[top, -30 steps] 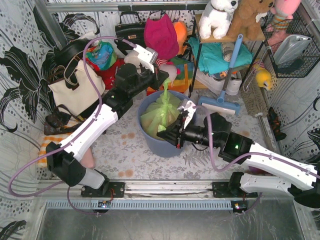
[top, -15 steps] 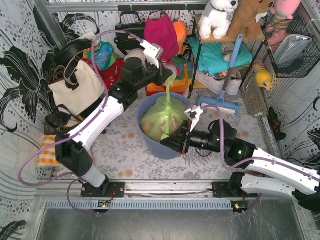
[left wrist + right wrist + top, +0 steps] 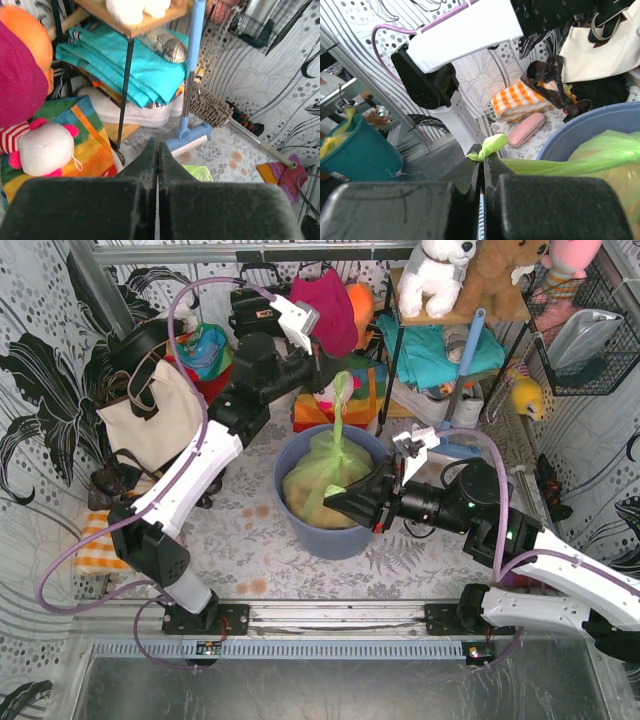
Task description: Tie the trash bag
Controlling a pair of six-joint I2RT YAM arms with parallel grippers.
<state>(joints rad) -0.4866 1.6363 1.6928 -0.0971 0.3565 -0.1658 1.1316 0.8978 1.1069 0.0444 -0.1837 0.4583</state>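
At frame center, the trash bag [image 3: 322, 478] sits in the blue bin [image 3: 300, 530]. At upper center, the left gripper [image 3: 336, 371] is clamped on 1 bag strip pulled straight up. At the bin's right rim, the right gripper [image 3: 333, 504] pinches another twisted green strip tight.

No words, numbers or signs can be read in any of the views. The teal bin [image 3: 360, 155] has a small pale sticker low on its side, but the print is too tiny to make out.
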